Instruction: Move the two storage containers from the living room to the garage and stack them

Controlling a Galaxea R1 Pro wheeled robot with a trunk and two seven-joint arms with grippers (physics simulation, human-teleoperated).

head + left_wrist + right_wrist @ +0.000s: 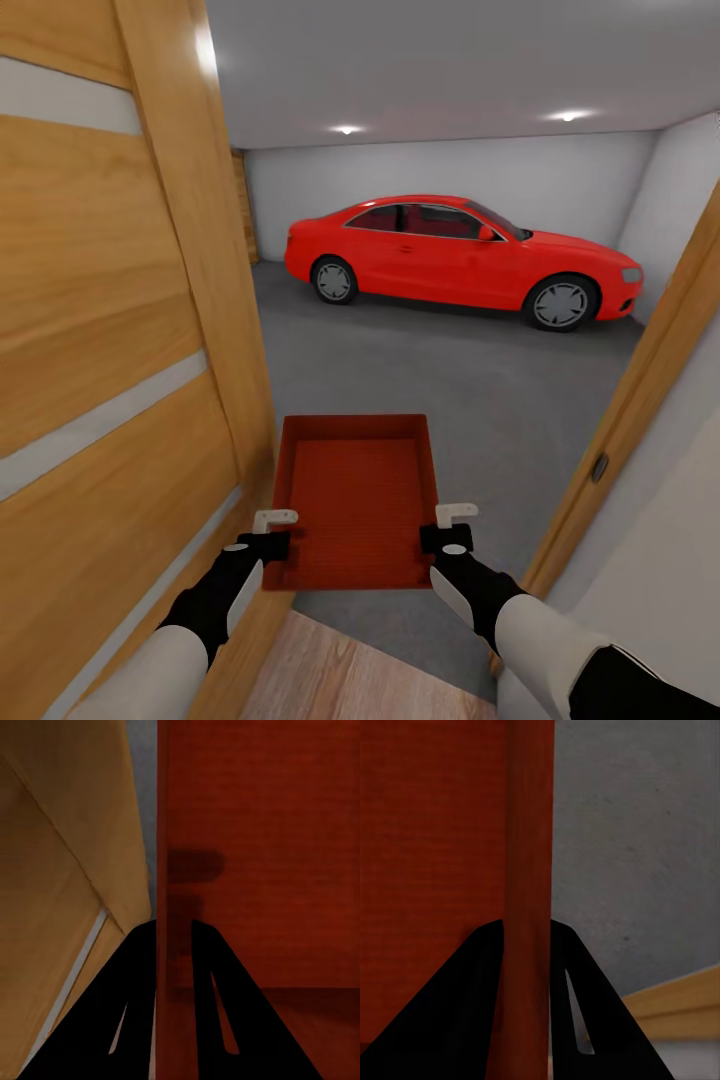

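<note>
I hold one orange-red storage container (355, 500) level in front of me, at the doorway into the garage. My left gripper (272, 535) is shut on its left wall (161, 870), and my right gripper (447, 528) is shut on its right wall (529, 855). In both wrist views the thin wall runs between the dark fingers. The container is empty and hangs above the garage's dark grey floor (470, 390), just past the threshold.
An open wooden door (100, 350) stands close on my left, and a wooden door frame (640, 400) is on my right. A red car (460, 255) is parked across the far side of the garage. Light wood planks (340, 680) lie under me.
</note>
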